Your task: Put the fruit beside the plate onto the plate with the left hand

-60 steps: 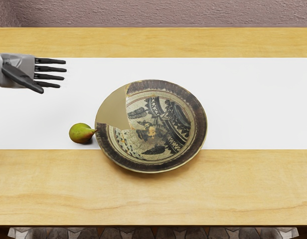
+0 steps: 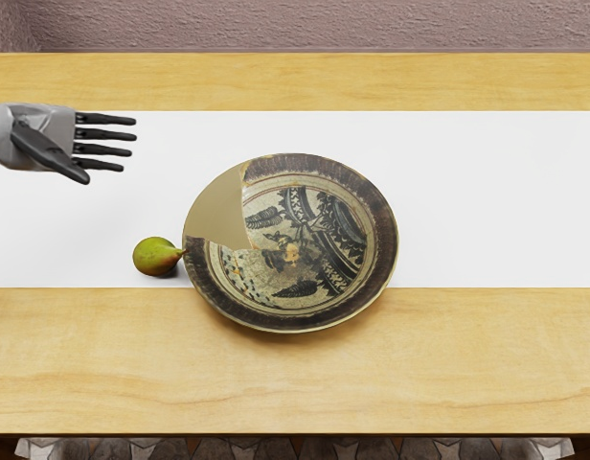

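- Left hand (image 2: 57, 140) has crept a little further in from the left edge; nothing else has changed.
- Fingers (image 2: 105, 134) straight and splayed, thumb out, holding nothing.
- Fruit (image 2: 157, 256) sits nearer the camera and inboard of the hand, well apart, on the white runner (image 2: 487, 192).
- Fruit tip touches the plate (image 2: 295, 322) rim, beyond it from the hand.
- Nothing lies between hand and fruit.

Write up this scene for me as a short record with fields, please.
plate: round, patterned, nothing on it, lying on the white runner
fruit: green and reddish, on the runner, stem end at the plate's left rim
left hand: open, fingers straight, upper left, apart from the fruit
table: wooden
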`<state>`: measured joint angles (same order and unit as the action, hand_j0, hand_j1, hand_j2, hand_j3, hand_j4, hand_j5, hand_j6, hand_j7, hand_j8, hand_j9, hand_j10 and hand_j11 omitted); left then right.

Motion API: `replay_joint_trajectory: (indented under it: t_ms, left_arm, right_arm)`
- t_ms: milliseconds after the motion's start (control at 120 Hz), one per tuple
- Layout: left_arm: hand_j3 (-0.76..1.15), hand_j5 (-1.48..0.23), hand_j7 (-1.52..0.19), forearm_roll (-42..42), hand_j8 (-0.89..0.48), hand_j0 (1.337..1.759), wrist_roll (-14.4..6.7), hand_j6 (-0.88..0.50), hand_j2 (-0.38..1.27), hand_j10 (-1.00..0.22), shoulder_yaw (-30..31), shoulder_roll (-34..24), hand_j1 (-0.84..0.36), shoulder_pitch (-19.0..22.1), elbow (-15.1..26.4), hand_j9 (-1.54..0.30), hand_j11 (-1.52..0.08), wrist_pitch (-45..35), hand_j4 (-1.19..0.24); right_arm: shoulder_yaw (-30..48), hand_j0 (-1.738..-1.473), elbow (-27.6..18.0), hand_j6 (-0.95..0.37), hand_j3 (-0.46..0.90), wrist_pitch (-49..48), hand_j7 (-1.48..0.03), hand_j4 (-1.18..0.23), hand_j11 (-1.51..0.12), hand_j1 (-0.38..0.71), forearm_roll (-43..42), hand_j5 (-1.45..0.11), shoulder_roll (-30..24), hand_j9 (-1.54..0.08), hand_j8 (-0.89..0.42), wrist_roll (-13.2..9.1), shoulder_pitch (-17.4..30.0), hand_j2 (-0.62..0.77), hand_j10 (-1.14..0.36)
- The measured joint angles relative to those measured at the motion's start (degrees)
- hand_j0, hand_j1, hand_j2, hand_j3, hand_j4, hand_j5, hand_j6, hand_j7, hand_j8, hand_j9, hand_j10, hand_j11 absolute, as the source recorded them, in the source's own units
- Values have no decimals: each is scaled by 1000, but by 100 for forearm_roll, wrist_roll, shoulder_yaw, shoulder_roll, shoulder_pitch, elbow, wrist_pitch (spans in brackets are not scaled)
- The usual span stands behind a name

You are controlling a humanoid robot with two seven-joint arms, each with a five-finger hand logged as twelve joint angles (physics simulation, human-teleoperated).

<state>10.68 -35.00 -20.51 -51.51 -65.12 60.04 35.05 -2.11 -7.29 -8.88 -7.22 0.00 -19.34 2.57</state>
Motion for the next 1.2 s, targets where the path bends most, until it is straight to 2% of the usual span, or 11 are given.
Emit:
replay_joint_trajectory:
  t_ms: [67, 158, 350, 408, 475, 583, 667, 758, 992, 1200]
  left_arm:
    - [0, -13, -13, -81, -9, 1658, 0, -9, 1, -9, -3, 0, 336, -38, 8, -13, -13, 0, -9]
    - [0, -16, -16, -707, -11, 1658, 0, -11, 1, -12, -187, 9, 334, -52, 116, -16, -16, 0, -12]
    - [0, -43, -43, -2318, -33, 1658, 0, -33, 6, -33, -450, -237, 309, -21, 1253, -43, -43, -1, -33]
    - [0, -44, -44, -2747, -35, 1658, 0, -36, 6, -35, -486, -491, 308, -18, 1564, -44, -44, -1, -35]
    - [0, -36, -35, -3008, -29, 1658, 0, -30, 5, -29, -521, -767, 317, -26, 1784, -35, -35, -1, -29]
    - [0, -27, -26, -3175, -23, 1658, 0, -24, 4, -23, -541, -805, 325, 119, 2080, -26, -26, -1, -23]
    - [0, -24, -24, -3330, -22, 1658, 0, -23, 4, -21, -522, -643, 327, 249, 2342, -24, -24, -25, -22]
    - [0, -26, -25, -3860, -24, 1658, 0, -24, 4, -23, -507, -466, 327, 428, 2595, -25, -25, -251, -23]
    - [0, -50, -50, -4762, -43, 1658, 0, -44, 8, -42, -472, -262, 305, 648, 2839, -49, -49, -1061, -43]
    - [0, -58, -58, -4961, -50, 1658, 2, -51, 10, -49, -536, -120, 297, 761, 2854, -58, -57, -1427, -49]
  right_arm:
    - [-2, -1658, 0, 0, 0, 1, 0, 0, 0, -349, 0, 0, 0, 0, 0, 0, 7, 0, 0]
    - [-1, -1658, 0, 0, 0, 6, 0, 0, 0, -349, 1, 0, 0, 0, 0, 0, 12, 0, 0]
    - [-11, -1658, 2, 0, 0, 5, 0, 0, 0, -349, 0, 0, 0, 0, 0, 0, 73, 0, 0]
    - [-6, -1658, 4, -1, 0, 6, 0, 0, 0, -349, 1, 0, 0, 0, -1, 0, 90, 0, 0]
    - [-3, -1658, 6, 0, 0, 8, 0, 0, 0, -349, 1, 0, 0, 0, 0, 0, 100, 0, 0]
    - [-1, -1658, 7, 0, 0, 8, 0, 0, 0, -349, 1, 0, 0, 0, 0, 0, 108, 0, 0]
    - [0, -1658, 7, 0, 0, 9, 0, 0, 0, -349, 0, 0, 0, 0, 0, 0, 110, 0, 0]
    - [0, -1658, 8, 0, 0, 9, 0, 0, 0, -349, 1, 0, 0, 0, 0, 0, 111, 0, 0]
    - [1, -1658, 8, 0, 0, 9, 0, 0, 0, -349, 1, 0, 0, 0, 0, 0, 112, 0, 0]
    - [1, -1658, 8, 0, 0, 9, 0, 0, 0, -349, 1, 0, 0, 0, 0, 0, 112, 0, 0]
